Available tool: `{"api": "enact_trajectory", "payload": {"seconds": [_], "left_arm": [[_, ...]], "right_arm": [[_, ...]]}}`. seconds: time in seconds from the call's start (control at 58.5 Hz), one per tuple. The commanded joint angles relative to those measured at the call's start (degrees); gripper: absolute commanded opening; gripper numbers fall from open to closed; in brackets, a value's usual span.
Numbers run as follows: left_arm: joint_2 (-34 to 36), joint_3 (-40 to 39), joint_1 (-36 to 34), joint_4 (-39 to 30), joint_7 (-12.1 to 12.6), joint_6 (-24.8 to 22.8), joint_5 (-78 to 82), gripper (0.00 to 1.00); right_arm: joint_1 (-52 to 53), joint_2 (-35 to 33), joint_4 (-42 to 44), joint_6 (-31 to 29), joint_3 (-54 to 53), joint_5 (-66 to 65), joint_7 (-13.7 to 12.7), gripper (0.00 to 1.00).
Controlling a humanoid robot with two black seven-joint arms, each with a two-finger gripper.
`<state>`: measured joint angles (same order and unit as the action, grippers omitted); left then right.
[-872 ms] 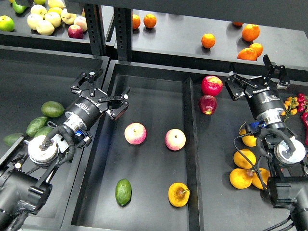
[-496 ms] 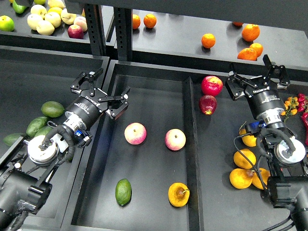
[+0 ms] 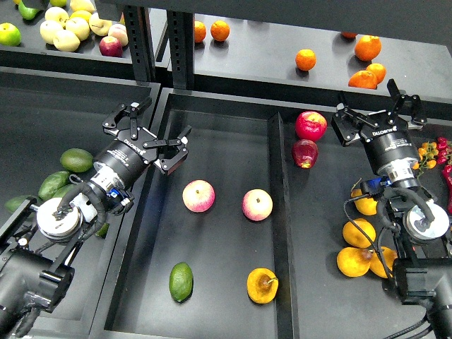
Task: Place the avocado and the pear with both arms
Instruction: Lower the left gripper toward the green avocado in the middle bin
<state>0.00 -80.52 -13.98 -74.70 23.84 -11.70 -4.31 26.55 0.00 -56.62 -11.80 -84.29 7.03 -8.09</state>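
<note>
Head view: smooth oval avocado (image 3: 181, 282), plump pear (image 3: 262, 285); both jaws spread, empty.

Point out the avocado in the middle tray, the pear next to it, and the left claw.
avocado (image 3: 181, 281), head view, middle of its green skin.
pear (image 3: 262, 285), head view, its yellow side by the stem.
left claw (image 3: 150, 133), head view, midway between its open fingertips.
</note>
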Motion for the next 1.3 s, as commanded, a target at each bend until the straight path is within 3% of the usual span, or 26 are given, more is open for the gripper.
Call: {"api": "enact_trajectory", "payload": {"seconds": [0.0,0.034,0.239,0.41,0.462,0.479,0.633,0.906,1.077,1.283], "left_arm": [[0.00,-0.08,-0.35,0.26,3.14,-1.30,-0.08,1.00],[0.00,0.10,-0.44,0.35,4.16,-1.66,-0.08,1.00],[0.00,5.53,-4.21,2.89,4.16,-5.61,-2.54,0.98],[16.43,21.09,-11.51,5.18,4.16,-11.59,-3.24,0.98],[20.91,28.64,-14.23,5.62,4.16,-14.04,-3.07,0.98],[23.96,34.49,-16.32,5.79,4.16,-15.96,-2.72,0.98],[31.11,50.18,-23.81,5.88,4.16,-16.30,-0.44,0.98],[31.12,71.10,-34.88,4.92,4.16,-16.30,7.65,0.99],[28.75,75.94,-39.02,5.44,4.16,-16.30,8.27,0.99],[24.00,78.41,-39.37,10.01,4.16,-16.30,13.27,0.97]], "right_arm": [[-0.10,0.00,0.02,-0.15,-0.09,0.00,0.00,0.99],[-0.10,0.00,0.02,-0.24,-0.26,0.00,0.00,0.99],[-0.10,0.00,0.11,-0.33,-0.44,0.00,0.00,0.99],[-0.01,0.00,0.46,-0.41,-0.79,0.00,0.09,0.99],[-0.01,0.00,0.46,-0.41,-1.67,0.00,0.00,0.99],[-0.01,0.00,0.63,-0.41,-2.02,-0.08,0.00,0.99],[-0.01,0.00,0.90,-0.41,-3.07,-0.08,0.00,0.99],[0.08,0.00,1.34,-0.41,-3.16,-0.08,-0.09,0.99],[0.08,0.00,1.34,-0.41,-3.16,0.00,-0.09,0.99],[-0.01,0.00,1.34,-0.41,-3.25,0.00,-0.17,0.99]]}}
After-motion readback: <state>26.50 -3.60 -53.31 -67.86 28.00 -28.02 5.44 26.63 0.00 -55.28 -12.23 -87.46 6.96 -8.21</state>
